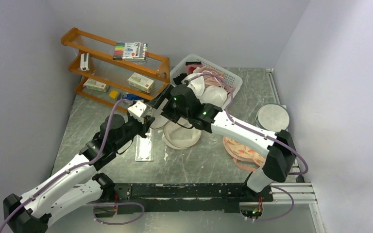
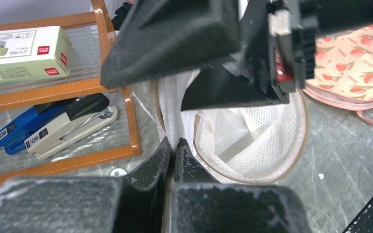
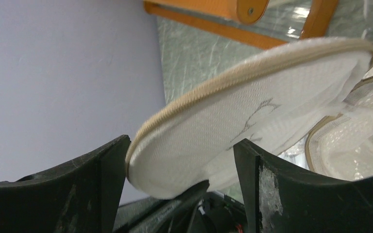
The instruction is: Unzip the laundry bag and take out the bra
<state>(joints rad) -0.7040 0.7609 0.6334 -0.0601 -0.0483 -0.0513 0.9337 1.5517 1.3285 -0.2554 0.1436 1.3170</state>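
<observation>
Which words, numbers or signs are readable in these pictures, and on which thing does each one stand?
"50": on the beige stapler.
"50": on the blue stapler.
Too blurred or small to read: the red badges and print on the box, and the print on the marker pack.
No words: the laundry bag bears only a black line emblem.
</observation>
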